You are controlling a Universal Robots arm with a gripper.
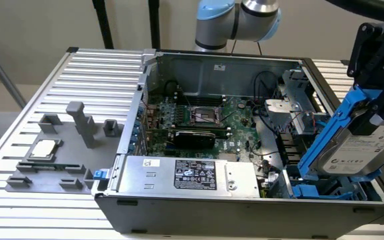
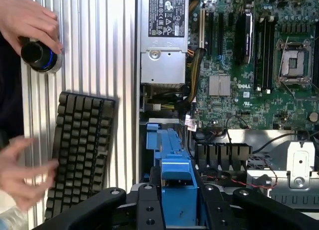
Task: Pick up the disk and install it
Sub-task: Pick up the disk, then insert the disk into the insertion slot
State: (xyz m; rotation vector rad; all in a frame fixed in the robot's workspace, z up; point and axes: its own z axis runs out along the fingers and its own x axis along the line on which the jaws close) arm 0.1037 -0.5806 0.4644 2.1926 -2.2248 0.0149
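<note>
The near wall of the open computer case (image 1: pixel 245 215) faces the camera in the exterior view, and the case stands on a ribbed metal table (image 1: pixel 98 65). Just behind that wall, the power supply (image 1: pixel 185 175) lies flat with its label up. At the case's near corner, on the exterior view's right, sits a blue drive cage (image 1: pixel 325 192).

Over that cage the disk (image 1: pixel 359 147) hangs steeply tilted, with its silver labelled face towards the camera and its blue rail (image 1: pixel 332 130) running down to the cage. Whether the lower end touches the cage cannot be told. The black end effector (image 1: pixel 379 107) grips the disk's upper end. In the wrist view its fingers (image 2: pixel 147 205) are closed in on either side of the blue carrier (image 2: pixel 174 165) and clamp it.

On the exterior view's left, beside the case, a grey fixture (image 1: pixel 52 165) rests on the table with a small square processor chip (image 1: pixel 43 149) in it.

The wrist view shows a black keyboard (image 2: pixel 79 150) on the table beside the case. One hand (image 2: pixel 22 175) of a person is at the keyboard's edge, and another hand (image 2: pixel 25 20) is on a black knob (image 2: pixel 40 55).

Farther into the case lies the green motherboard (image 1: pixel 205 120), with its processor socket (image 1: pixel 204 116) open. Beyond the far wall rises the robot arm (image 1: pixel 239 20).
</note>
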